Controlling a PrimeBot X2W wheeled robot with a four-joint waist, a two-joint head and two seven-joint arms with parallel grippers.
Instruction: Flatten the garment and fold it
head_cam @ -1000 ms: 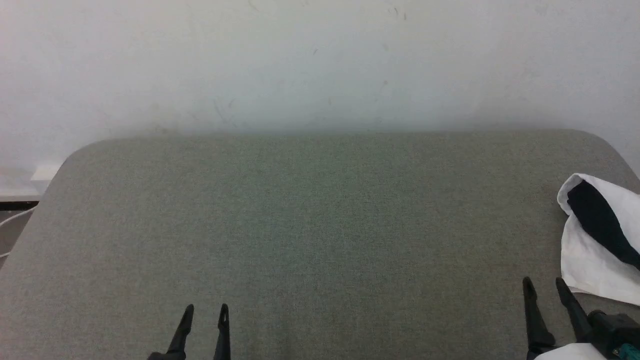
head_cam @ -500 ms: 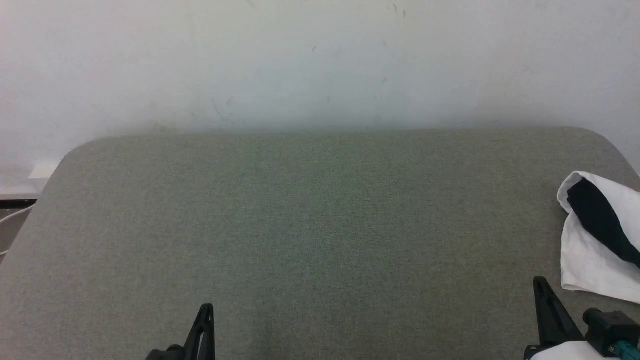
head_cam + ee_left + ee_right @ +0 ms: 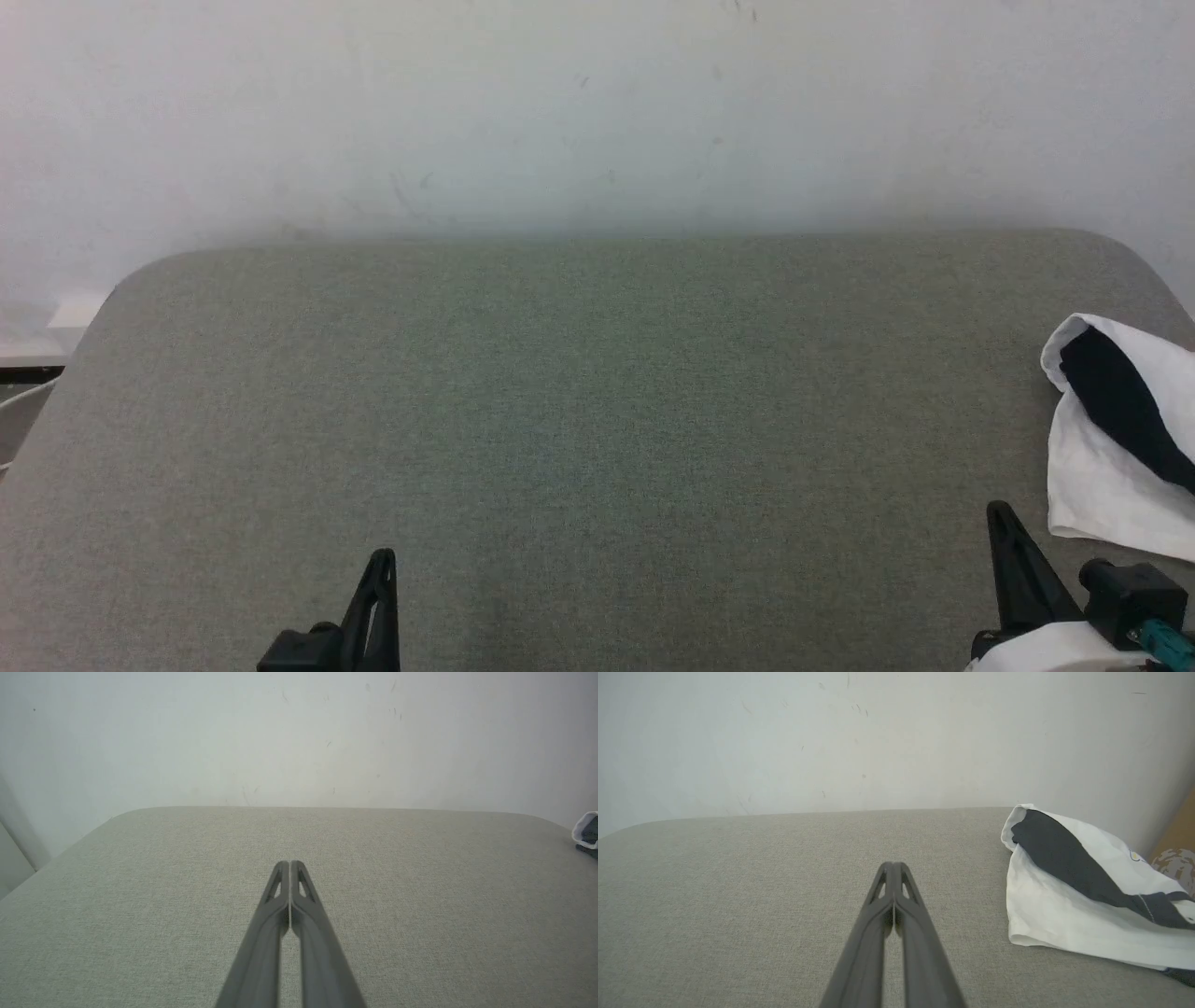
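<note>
The garment (image 3: 1102, 467) lies bunched at the far right edge of the grey table (image 3: 579, 411), white cloth with a black band across it; its right part runs out of the head view. The right wrist view shows the garment (image 3: 1064, 905) to the right of my right gripper (image 3: 893, 864), well apart from it. My right gripper (image 3: 1001, 509) is shut and holds nothing, low at the right, just left of the garment. My left gripper (image 3: 383, 558) is shut and empty near the front edge, far left of the garment. A corner of the garment (image 3: 585, 831) peeks in at the left wrist view's right edge.
A white wall (image 3: 597, 112) rises right behind the table's far edge. The table's back corners are rounded. A white cable (image 3: 23, 401) hangs off the left side. Something brown and patterned (image 3: 1176, 863) stands beyond the garment at the right.
Both grippers have shut; their fingers stood apart a second ago. The head view has shifted slightly, so the table sits a little higher in the picture. The garment has not moved.
</note>
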